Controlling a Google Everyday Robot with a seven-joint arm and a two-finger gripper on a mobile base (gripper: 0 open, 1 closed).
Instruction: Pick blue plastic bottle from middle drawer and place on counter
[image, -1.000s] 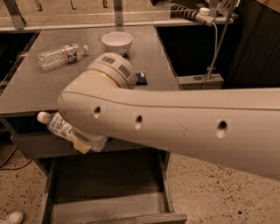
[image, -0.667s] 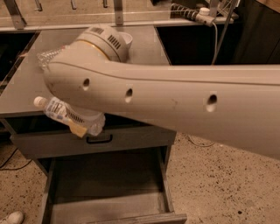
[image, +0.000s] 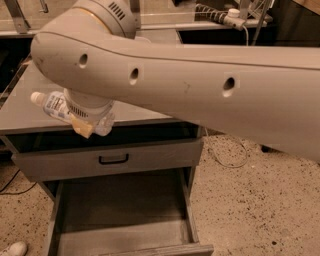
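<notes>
My gripper sits under the big cream arm that fills the view, and it is shut on the blue plastic bottle. The bottle lies tilted, white cap up and to the left, just over the front edge of the grey counter. A tan finger pad presses against the bottle's lower side. The middle drawer stands pulled out below, its flat grey floor bare.
A grey drawer front with a black handle sits slightly open between the counter and the open drawer. Cables and a white plug hang at the top right. Speckled floor lies to the right. A white shoe is at the bottom left.
The arm has swung up and to the left, carrying the bottle from in front of the drawer face up to the level of the counter's front edge.
</notes>
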